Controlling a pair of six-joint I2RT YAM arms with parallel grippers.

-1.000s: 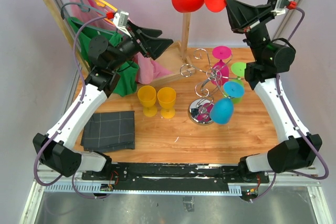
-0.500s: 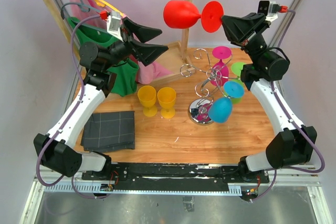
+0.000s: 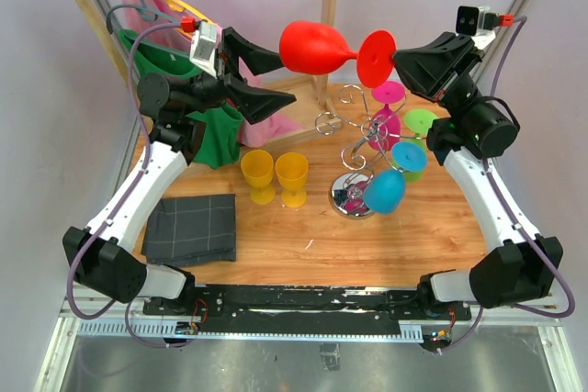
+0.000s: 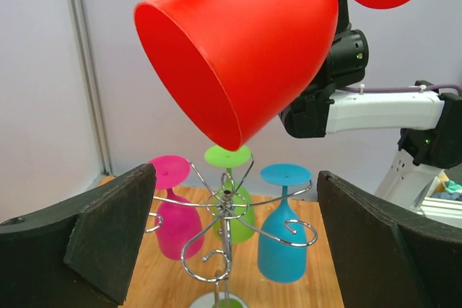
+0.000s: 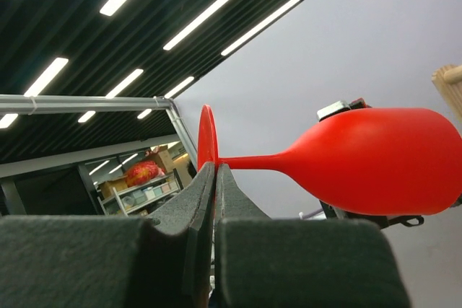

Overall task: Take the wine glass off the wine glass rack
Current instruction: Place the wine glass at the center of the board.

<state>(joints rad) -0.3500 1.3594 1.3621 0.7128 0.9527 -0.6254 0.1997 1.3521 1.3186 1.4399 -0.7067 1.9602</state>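
Top external: raised right tool pinches red wine glass by its foot; raised left tool gapes wide

1 wine glass: plain red.
1 wine glass rack: mirrored chrome.
Hanging glasses: magenta, lime, blue.
2 cups, at the rack's 9 o'clock: yellow.
1 cloth: dark grey, faint check.

The red wine glass now hangs farther left in the right gripper, and the left gripper sits higher, close beside its bowl.
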